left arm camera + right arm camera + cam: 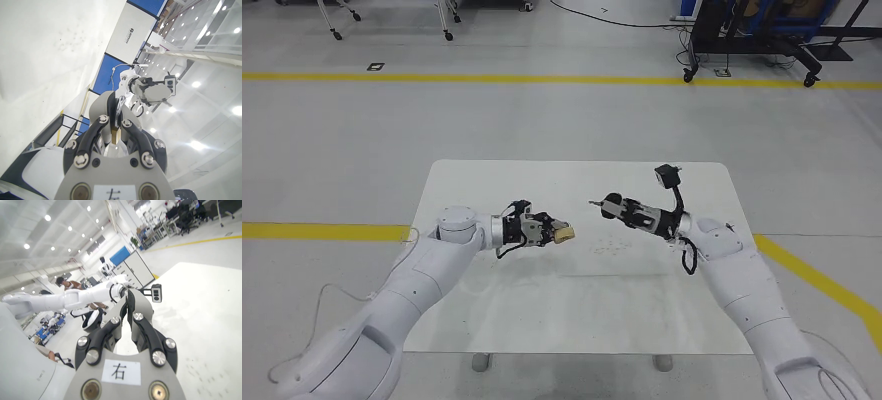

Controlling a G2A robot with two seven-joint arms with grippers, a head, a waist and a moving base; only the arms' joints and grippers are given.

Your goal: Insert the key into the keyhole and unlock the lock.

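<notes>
Gripping lock [115,136] in L pincer [116,107], key [594,204] in R pincer [129,298], apart

Small padlock [115,136]: dull brass-coloured metal body, mirror-bright chromed shackle [120,105], clamped in the left gripper [118,111]. It and the right gripper [129,300] have matt grey plastic-looking finger shells [145,308], ribbed black rubbery pads [130,306], glossy black links [145,330] and polished metal screws [138,316]. The right one's slim key [593,204] is too small to judge. White rectangular table [542,320]: smooth, matt, speckled.
</notes>
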